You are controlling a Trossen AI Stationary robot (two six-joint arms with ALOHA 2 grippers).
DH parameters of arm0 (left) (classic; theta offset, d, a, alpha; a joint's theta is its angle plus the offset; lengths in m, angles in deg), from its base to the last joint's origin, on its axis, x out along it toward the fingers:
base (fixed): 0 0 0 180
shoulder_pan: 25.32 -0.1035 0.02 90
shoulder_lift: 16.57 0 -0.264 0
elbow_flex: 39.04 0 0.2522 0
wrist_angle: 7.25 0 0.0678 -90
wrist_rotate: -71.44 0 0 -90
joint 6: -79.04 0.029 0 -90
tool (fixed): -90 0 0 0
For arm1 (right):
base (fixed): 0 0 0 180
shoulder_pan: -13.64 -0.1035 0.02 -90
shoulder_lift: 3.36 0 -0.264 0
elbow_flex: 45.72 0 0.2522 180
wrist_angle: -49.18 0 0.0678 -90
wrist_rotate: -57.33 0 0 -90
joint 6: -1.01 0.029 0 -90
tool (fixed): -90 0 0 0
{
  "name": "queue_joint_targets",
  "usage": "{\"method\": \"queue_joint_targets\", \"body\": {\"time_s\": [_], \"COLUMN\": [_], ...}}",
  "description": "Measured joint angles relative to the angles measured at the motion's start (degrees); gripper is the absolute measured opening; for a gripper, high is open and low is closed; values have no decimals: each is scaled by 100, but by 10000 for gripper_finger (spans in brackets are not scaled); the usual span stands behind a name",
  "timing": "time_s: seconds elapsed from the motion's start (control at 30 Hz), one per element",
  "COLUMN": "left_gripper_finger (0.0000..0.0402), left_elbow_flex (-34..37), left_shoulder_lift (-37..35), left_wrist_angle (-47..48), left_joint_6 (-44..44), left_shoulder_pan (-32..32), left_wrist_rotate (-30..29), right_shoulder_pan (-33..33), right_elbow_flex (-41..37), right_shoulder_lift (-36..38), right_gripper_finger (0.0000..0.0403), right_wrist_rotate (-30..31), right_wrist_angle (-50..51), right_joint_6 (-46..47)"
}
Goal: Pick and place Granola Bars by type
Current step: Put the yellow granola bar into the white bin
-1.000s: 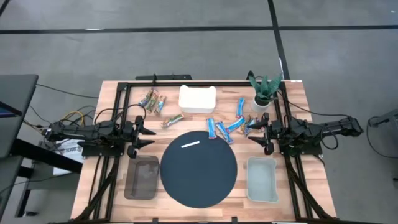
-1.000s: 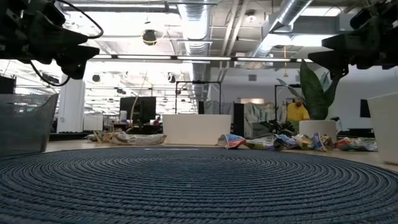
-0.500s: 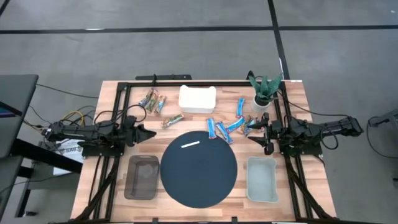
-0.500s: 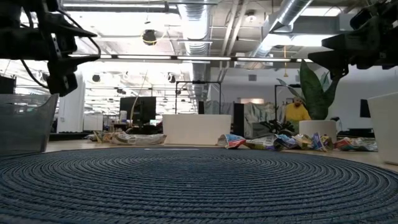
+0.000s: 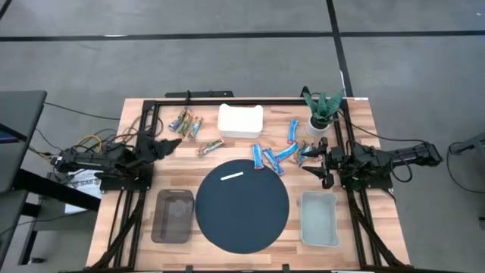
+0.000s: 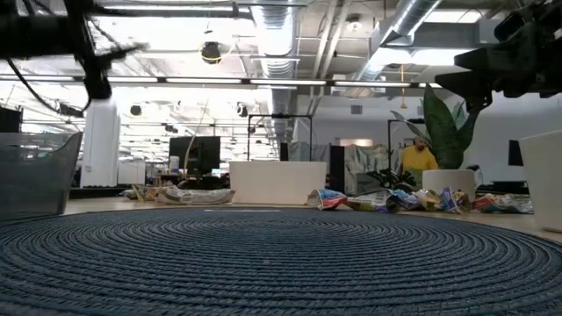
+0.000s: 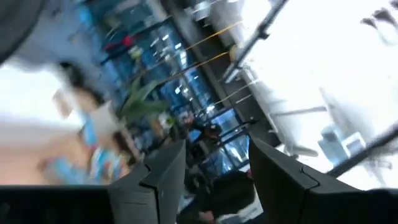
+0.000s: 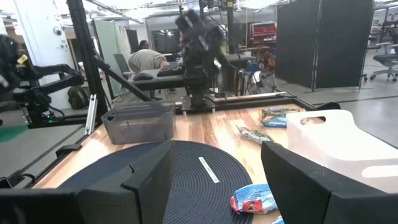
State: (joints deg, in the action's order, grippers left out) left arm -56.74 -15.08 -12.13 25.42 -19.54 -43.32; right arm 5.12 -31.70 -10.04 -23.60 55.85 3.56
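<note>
Reaching, as the step in hand: the left arm looks to be heading for the far-left bars, and it would do well to level out, settle above one bar and set its fingers across the bar's short width.

High view, left gripper (image 5: 164, 142): jaws apart and empty, aimed toward the far-left cluster, near it but not touching.
High view, right gripper (image 5: 317, 161): jaws apart and empty, hovering just beside the blue cluster.
High view, Granola Bars (image 5: 274, 156): blue ones lie between the white box (image 5: 241, 120) and the plant pot (image 5: 318, 126), along the far rim of the dark round mat (image 5: 242, 205); their long axes fan out at different slants.
High view, left group (image 5: 186, 123): tan and green bars lying close together, long axes slanted; one more bar (image 5: 211, 147) lies nearly crosswise nearer the mat.
High view, bins: grey bin (image 5: 173, 216) and pale bin (image 5: 318, 219) flank the mat, both seemingly without bars.

Low view, bars (image 6: 386, 200): all flat on the table past the mat.

Left wrist view, fingers (image 7: 163, 173): parted, nothing between; the scene is blurred and tilted, so which bar is targeted is unclear.

Right wrist view, blue bar (image 8: 254, 198): lies flat just beyond the mat's edge, ahead of the spread fingers (image 8: 144, 176).
</note>
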Motion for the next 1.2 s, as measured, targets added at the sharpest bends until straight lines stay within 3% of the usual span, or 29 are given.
{"method": "queue_joint_targets", "body": {"time_s": [0.13,0.27,0.4,0.57,0.8,1.2], "left_gripper_finger": [169,169,169,169,169,169], "left_elbow_flex": [-839,-2030,-3100,-3944,-4295,-4302], "left_shoulder_lift": [399,1292,2408,3284,3721,3803], "left_wrist_angle": [293,2141,3788,4254,4165,4123], "left_joint_6": [814,1086,977,1070,1218,1107], "left_shoulder_pan": [0,0,-9,-180,-526,-959], "left_wrist_rotate": [-161,-459,-1065,-1309,-765,-153], "right_shoulder_pan": [1,2,21,111,152,153], "right_elbow_flex": [1,1,2,162,200,208], "right_shoulder_lift": [0,-2,-2,-3,0,0], "right_gripper_finger": [232,232,232,232,232,232], "right_wrist_rotate": [1,33,489,926,987,2085], "right_wrist_angle": [-25,-559,-1470,-2101,-2948,-3497], "right_joint_6": [54,948,1646,2002,2449,3101]}}
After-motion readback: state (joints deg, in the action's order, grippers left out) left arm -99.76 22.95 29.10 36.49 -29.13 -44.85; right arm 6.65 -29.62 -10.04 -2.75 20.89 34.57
